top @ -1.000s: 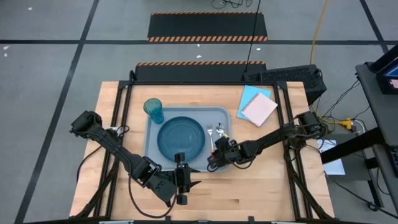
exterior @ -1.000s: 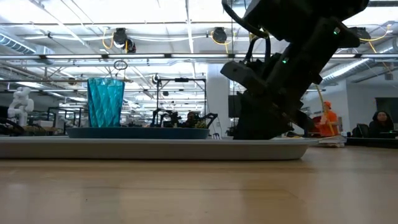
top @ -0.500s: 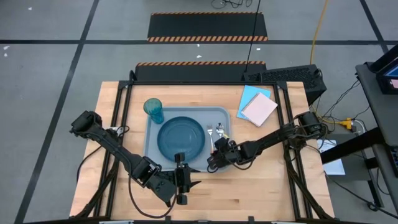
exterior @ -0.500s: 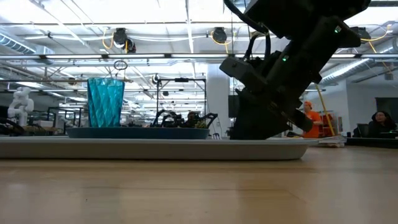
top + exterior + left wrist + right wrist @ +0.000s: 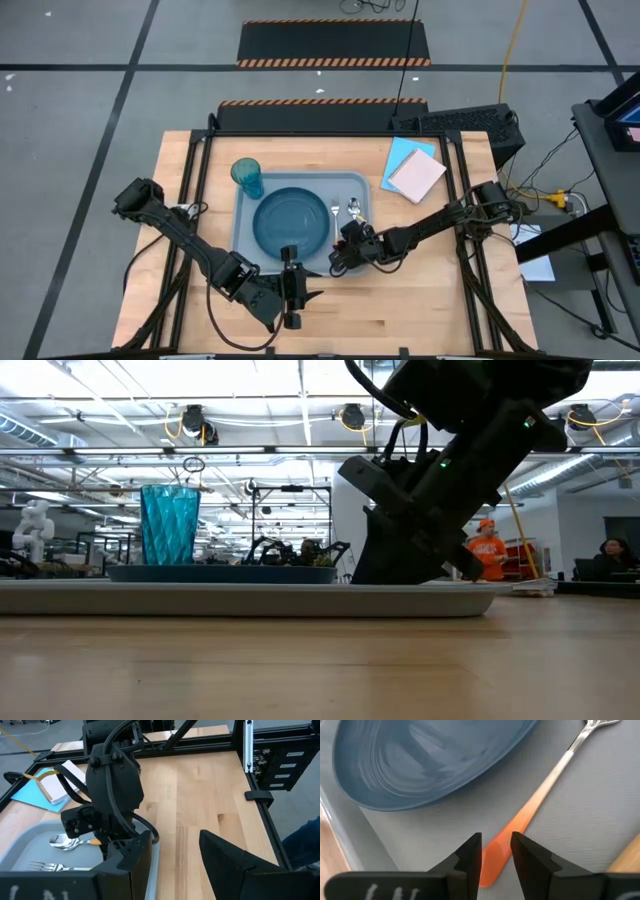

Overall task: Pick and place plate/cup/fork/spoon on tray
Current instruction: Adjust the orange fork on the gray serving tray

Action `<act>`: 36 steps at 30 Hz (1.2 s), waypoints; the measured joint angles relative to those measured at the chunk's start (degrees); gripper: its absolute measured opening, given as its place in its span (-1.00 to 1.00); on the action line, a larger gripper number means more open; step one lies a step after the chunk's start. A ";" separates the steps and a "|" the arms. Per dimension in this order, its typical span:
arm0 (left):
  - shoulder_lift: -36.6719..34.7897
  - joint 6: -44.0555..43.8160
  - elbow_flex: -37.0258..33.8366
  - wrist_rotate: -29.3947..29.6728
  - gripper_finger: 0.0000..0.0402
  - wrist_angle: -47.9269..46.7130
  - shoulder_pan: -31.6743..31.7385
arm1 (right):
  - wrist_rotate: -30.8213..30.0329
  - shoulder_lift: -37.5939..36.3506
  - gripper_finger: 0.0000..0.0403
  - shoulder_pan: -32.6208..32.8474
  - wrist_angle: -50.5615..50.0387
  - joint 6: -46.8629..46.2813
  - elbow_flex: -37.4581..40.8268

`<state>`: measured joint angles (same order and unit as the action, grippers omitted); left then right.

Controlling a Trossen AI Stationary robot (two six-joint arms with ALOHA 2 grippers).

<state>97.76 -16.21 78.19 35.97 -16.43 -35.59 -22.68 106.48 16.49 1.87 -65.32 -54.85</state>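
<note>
The grey-blue tray (image 5: pixel 352 186) lies mid-table. On it lie the dark blue plate (image 5: pixel 291 221), the fork (image 5: pixel 335 213) and the spoon (image 5: pixel 353 209). The teal cup (image 5: pixel 247 177) stands upright at the tray's far left corner. My right gripper (image 5: pixel 339 261) is low over the tray's near right corner, part open around the fork's orange handle (image 5: pixel 520 822). The spoon's handle (image 5: pixel 626 854) lies just beside it. My left gripper (image 5: pixel 306 296) is open and empty over the bare table near the front edge. My right gripper has the free end of the fork's orange handle (image 5: pixel 496 854) between its two fingers. The fingers slant down from the table's near right side and run roughly along the fork. The fork lies flat on the tray floor, tines (image 5: pixel 598 724) pointing away, beside the plate's rim.
A pink-white notebook (image 5: pixel 416 175) on a light blue paper sheet (image 5: pixel 400 156) lies at the far right of the table. Bare wood (image 5: pixel 430 300) lies near and right of the tray. People show in the room behind the table (image 5: pixel 486 550).
My right gripper has gone a little toward the table's left edge, staying low over the tray's near right corner. My left gripper has kept still.
</note>
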 joint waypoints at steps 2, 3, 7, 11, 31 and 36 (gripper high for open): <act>0.00 -0.02 0.00 -0.02 -0.15 -0.02 -0.02 | -0.41 0.00 -0.50 0.00 0.09 0.10 0.04; 0.00 0.00 0.00 -0.04 -0.15 -0.02 0.00 | -1.09 0.01 -0.50 0.01 0.13 0.17 0.04; 0.00 -0.02 0.00 -0.07 -0.15 -0.02 -0.02 | -3.63 -1.13 -0.50 0.10 -0.45 1.39 0.22; 0.00 -0.02 0.00 -0.11 -0.15 -0.02 0.00 | -6.57 -3.81 -0.50 -0.40 -0.52 3.50 0.20; 0.00 0.76 0.00 -0.09 -0.15 0.19 -0.01 | -7.44 0.09 -0.50 -4.74 -0.77 6.26 0.14; 0.00 0.74 0.00 -0.09 -0.15 0.24 -0.02 | -8.22 1.67 -0.50 -5.65 -0.14 6.44 0.09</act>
<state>97.76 -15.46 78.19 35.88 -16.19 -35.62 -30.90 108.14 10.84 1.73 -58.87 -54.76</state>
